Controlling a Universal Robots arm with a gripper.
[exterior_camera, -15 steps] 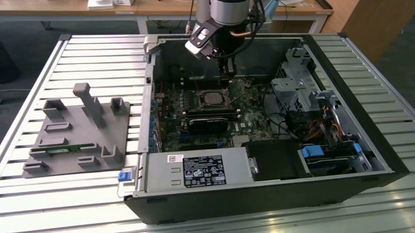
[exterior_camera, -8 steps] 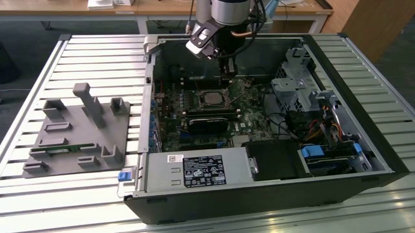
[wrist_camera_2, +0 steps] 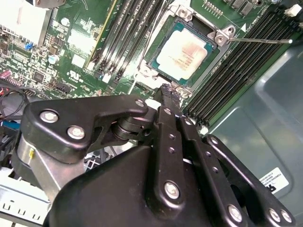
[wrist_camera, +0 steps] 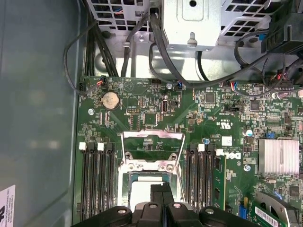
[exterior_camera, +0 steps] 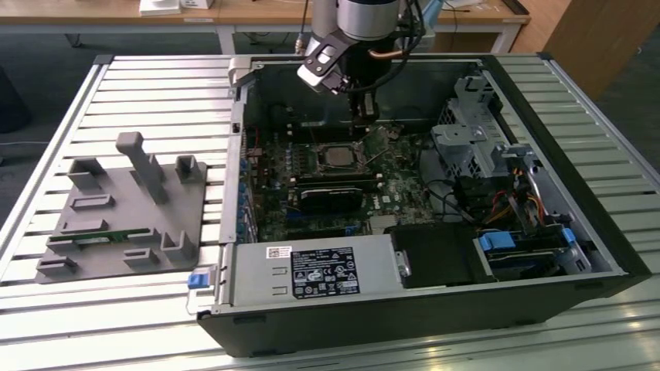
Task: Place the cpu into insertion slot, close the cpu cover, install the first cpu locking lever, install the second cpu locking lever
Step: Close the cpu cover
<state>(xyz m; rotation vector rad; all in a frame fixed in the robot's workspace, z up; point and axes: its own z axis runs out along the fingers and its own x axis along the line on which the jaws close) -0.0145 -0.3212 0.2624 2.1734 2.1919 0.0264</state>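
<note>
Open computer case point(exterior_camera: 577, 255) on a slatted table point(exterior_camera: 154, 85); arm reaches in over the motherboard point(wrist_camera: 227, 118).

- Gripper point(wrist_camera_2: 166, 90): fingers pressed together, narrow, nothing between them. The tip hovers low over the board, just short of the socket's near edge.
- cpu point(wrist_camera_2: 183, 54): seated flat in the insertion slot point(wrist_camera_2: 159, 34), silver top up, directly ahead of the fingertips. First step looks done.
- cpu cover point(wrist_camera: 152, 135): in the first wrist view the silver frame stands swung open on the far side of the socket from the gripper, with green board visible through its cut-out. Not closed.
- locking lever point(wrist_camera_2: 258, 40): a thin silver rod juts free from the socket corner, out to one side of the gripper and over the memory slots point(wrist_camera_2: 227, 75). Reads as unlatched. Can't make out a second lever for certain.
- Grey parts fixture point(exterior_camera: 124, 209) sits outside the case, well away from the gripper.

Tally, as judged: chip placed; cover and both levers left.
</note>
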